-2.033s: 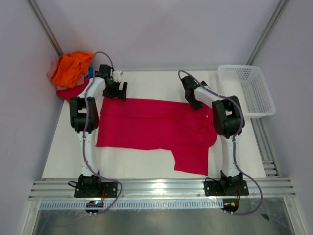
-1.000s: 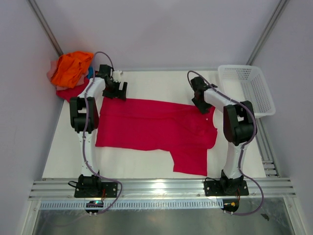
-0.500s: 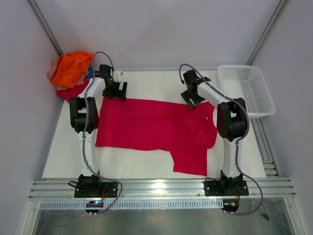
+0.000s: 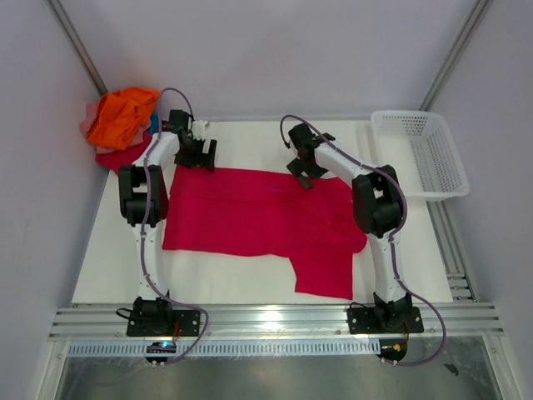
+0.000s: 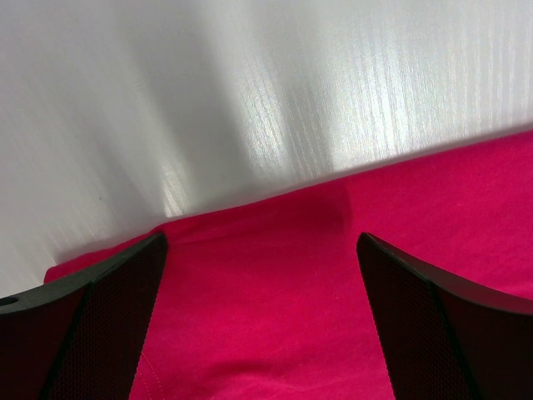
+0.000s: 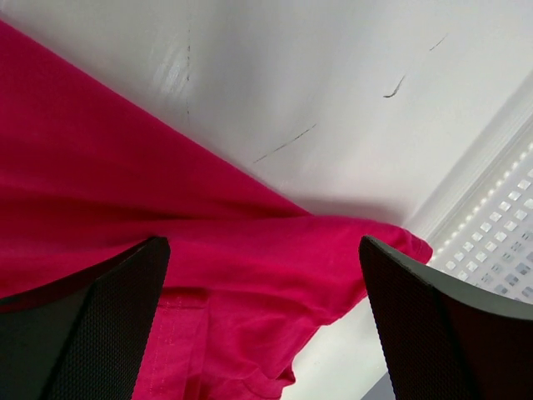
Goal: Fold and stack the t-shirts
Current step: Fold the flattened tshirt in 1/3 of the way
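A crimson t-shirt [image 4: 258, 212] lies spread on the white table, one sleeve hanging toward the near edge. My left gripper [image 4: 198, 158] is open over the shirt's far left corner; in the left wrist view the red cloth [image 5: 266, 292] lies between the spread fingers. My right gripper [image 4: 301, 175] is open over the right part of the shirt's far edge; the right wrist view shows the cloth [image 6: 250, 275] below the spread fingers. More t-shirts, orange [image 4: 123, 115] on top with red and pale pink under it, sit piled at the far left.
A white mesh basket [image 4: 419, 152] stands at the far right of the table [image 4: 108, 267]. Metal rails run along the near edge. Walls close in on both sides.
My right gripper has swung left along the shirt's far edge, from the right corner a short way in. The left arm and the shirt have stayed put.
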